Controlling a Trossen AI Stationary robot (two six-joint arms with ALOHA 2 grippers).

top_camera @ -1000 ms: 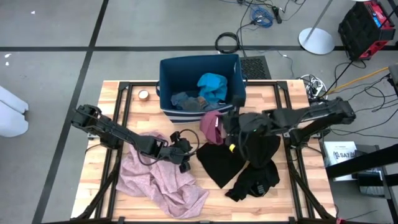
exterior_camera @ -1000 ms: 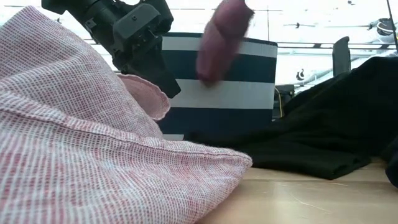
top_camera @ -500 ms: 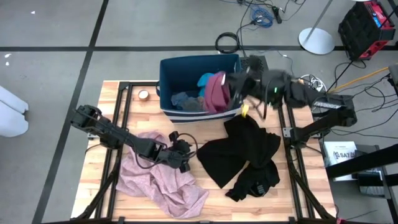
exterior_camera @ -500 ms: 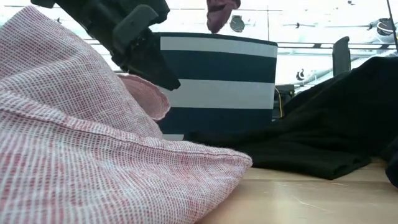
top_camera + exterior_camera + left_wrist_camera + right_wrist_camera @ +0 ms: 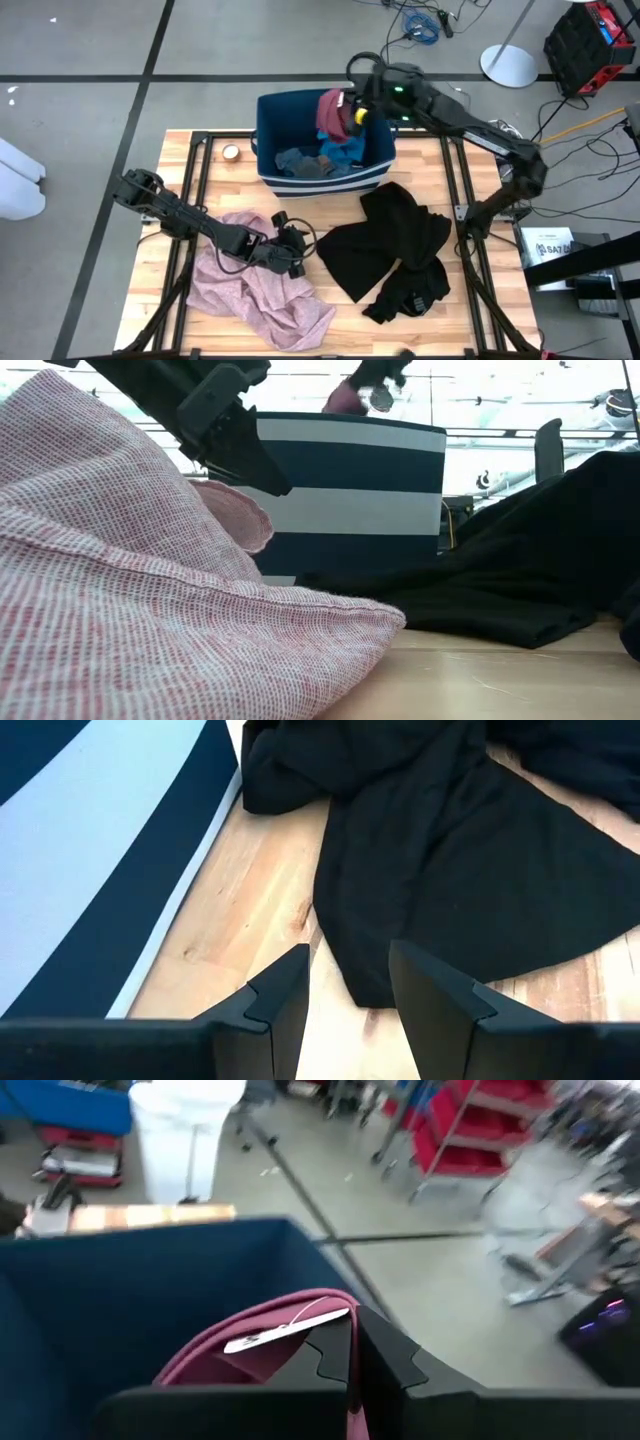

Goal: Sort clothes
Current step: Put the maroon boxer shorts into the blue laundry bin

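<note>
maroon piece point(image 5: 333, 112): hangs pinched in the right tool, over the open top of the blue bin, toward the bin's far right corner; its lower end reaches down toward the clothes already inside.
right tool point(image 5: 357, 113): fingers closed tight on the maroon piece, with the cloth directly beneath it; the wrist view shows pink-maroon fabric and a white label caught between the fingers, the bin's inner wall below.
blue bin point(image 5: 268, 150): straight under the load, so the drop looks like a plain release downward, no sideways travel needed.
teal and grey-blue pieces point(image 5: 305, 160): lying in the bin already.
black garments point(image 5: 395, 250): spread on the tabletop near the bin's front, nearer the right arm.
pink garment point(image 5: 262, 290): heaped on the tabletop's left front.
left tool point(image 5: 296, 250): partly open, holding nothing, at the pink garment's edge, pointing toward the black garments.
</note>
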